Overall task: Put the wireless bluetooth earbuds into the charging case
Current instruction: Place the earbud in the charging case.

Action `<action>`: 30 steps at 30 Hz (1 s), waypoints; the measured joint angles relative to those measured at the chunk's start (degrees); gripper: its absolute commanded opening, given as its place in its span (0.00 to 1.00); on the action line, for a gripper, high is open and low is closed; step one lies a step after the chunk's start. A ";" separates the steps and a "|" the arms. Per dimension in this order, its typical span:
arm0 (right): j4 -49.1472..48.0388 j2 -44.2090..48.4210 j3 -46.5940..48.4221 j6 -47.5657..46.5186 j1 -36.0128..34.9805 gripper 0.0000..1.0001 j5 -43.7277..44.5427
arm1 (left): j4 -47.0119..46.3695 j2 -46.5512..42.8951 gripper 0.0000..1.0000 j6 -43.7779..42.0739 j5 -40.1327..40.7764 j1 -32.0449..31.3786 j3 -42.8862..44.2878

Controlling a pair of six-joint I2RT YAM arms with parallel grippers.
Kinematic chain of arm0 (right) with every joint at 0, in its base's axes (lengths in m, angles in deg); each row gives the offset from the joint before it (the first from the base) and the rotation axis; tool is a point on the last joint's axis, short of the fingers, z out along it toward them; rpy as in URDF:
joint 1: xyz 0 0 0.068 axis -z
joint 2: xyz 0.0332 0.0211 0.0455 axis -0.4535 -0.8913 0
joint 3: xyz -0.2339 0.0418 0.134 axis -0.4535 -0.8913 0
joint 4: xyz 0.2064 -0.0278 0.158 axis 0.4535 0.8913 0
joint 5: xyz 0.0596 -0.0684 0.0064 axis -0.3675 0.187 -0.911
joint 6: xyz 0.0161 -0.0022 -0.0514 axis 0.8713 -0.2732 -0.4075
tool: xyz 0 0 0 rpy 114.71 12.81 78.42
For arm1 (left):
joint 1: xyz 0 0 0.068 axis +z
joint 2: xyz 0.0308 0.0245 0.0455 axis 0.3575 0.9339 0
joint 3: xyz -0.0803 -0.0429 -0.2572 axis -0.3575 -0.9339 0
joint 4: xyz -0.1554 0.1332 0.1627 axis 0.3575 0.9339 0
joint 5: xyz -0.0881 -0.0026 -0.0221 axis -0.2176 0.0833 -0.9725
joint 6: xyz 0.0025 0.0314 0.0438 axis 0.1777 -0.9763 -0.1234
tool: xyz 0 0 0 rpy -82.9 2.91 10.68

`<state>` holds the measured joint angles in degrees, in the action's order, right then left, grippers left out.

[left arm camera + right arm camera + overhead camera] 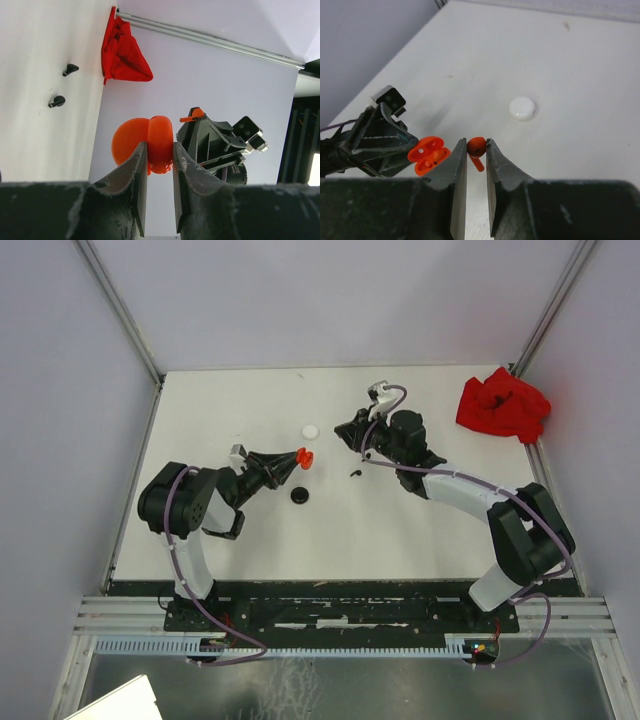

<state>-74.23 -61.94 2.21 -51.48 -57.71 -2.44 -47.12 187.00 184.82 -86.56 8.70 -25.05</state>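
On my left wrist feed the left claw (160,152) is clamped on the red case (160,144), one finger on each side of its body. The case is open, with its lid (129,142) hinged out to one side. From above I see it held off the white table (420,530), out in front of the left arm near the middle. The right wrist feed shows the right claw (476,150) pinched tight on a red earbud (476,145), gripping the rounded head with the stem hanging below the fingertips. The open case sits just to the left of that earbud in this feed, close but not touching, and I can see into its hollow. Two black earbuds (64,85) lie loose on the table between the arms, near each other but apart. A white round case (522,108) rests closed on the table beyond the red one. A black round case (299,496) sits on the near side, just below the left claw in the overhead view. A crumpled red cloth (502,405) lies at the far right corner of the table, well away from both claws.
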 measured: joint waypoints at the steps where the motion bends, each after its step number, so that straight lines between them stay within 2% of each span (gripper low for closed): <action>1: -3.72 0.59 -2.29 0.31 0.00 0.03 -0.57 | 0.04 0.09 0.03 0.00 0.09 -0.50 0.24; 9: -29.29 0.39 -14.23 2.40 0.00 0.01 -4.26 | 0.00 0.22 0.03 0.00 1.40 -3.37 1.73; 15: -43.43 -3.04 -16.20 3.91 -0.44 0.01 -6.80 | 0.02 1.01 0.03 0.02 1.66 -4.50 2.69; 19: -48.76 -5.31 -18.08 4.37 -1.51 0.01 -7.32 | 0.02 1.03 0.03 0.02 1.84 -5.03 3.08; 30: -53.07 -7.82 -19.63 4.44 -5.55 0.01 -6.97 | 0.00 1.03 0.03 0.00 2.91 -6.51 3.76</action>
<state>-127.30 -69.76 -17.41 -47.05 -63.26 -9.41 -47.12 188.02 184.82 -83.65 2.19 -21.29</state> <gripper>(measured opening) 0.234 0.295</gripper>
